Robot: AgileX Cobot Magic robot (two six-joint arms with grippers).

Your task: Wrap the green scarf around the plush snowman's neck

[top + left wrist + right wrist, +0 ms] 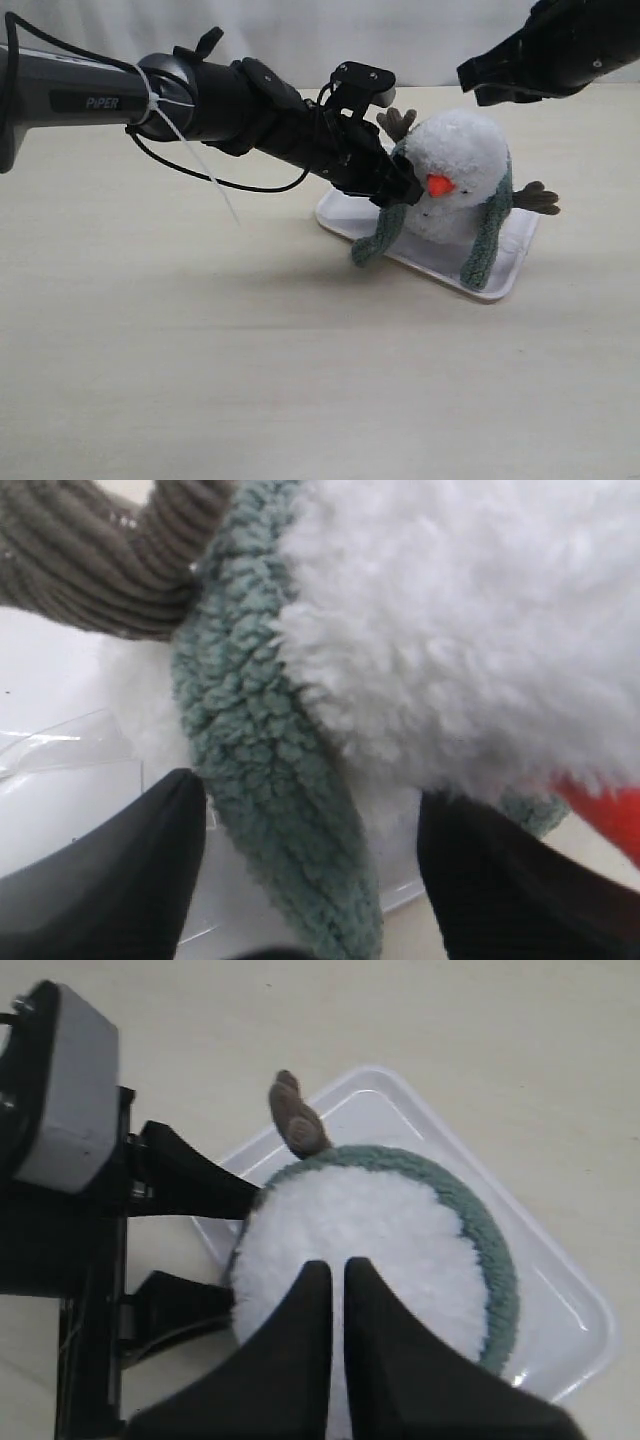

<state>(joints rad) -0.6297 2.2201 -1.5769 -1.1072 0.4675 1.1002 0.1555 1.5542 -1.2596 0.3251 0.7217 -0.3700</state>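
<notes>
The plush snowman (460, 150) stands on a white tray (345, 215). The green scarf (487, 245) runs behind the snowman's neck, and both ends hang down the front, one on each side of the orange nose (440, 185). My left gripper (405, 185) is open at the left hanging end (380, 237). In the left wrist view the scarf (270, 780) lies between the spread fingers (130, 870), with white plush (470, 630) beside it. My right gripper (337, 1265) is shut and empty, hovering above the head (350, 1200). The scarf (495, 1260) rims the head there.
A brown twig arm (537, 198) sticks out on the right, another (397, 122) behind the left gripper. The tray's rim (570, 1310) surrounds the snowman. The tray rests on a pale tabletop (200, 350). The right arm (560, 45) hangs at top right.
</notes>
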